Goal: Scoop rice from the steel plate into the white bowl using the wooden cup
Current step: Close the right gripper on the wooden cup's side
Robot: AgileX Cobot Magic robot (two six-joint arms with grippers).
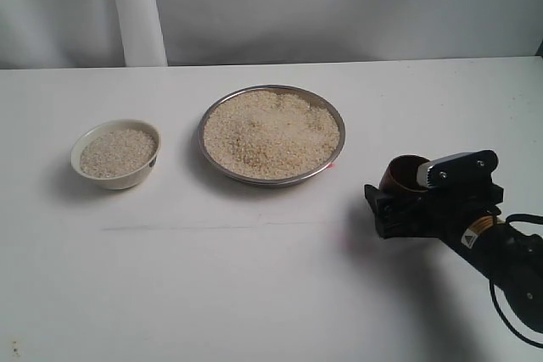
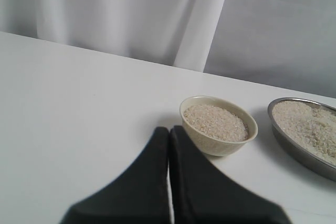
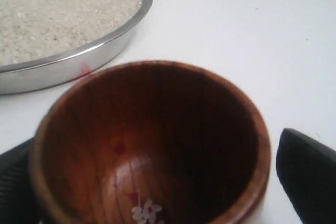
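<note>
Rice [image 1: 271, 133] lies heaped across the steel plate [image 1: 265, 181] at the middle of the white table [image 1: 212, 277], filling it nearly to the rim. To the plate's left, and apart from it, the white bowl [image 1: 119, 179] already holds a share of grains. The wooden cup [image 1: 405, 174] stands upright on the table, right of the plate and nearer. It is empty, with a white flower painted inside. The right gripper [image 1: 403, 192] has its jaws spread around the cup. One finger [image 3: 310, 177] stands clear of the wall, while the other [image 3: 16, 182] may be touching it, though blur hides the contact. The left gripper [image 2: 169, 132] hangs above bare table with its fingers pressed together, gripping nothing, and the bowl lies just beyond their tips.
</note>
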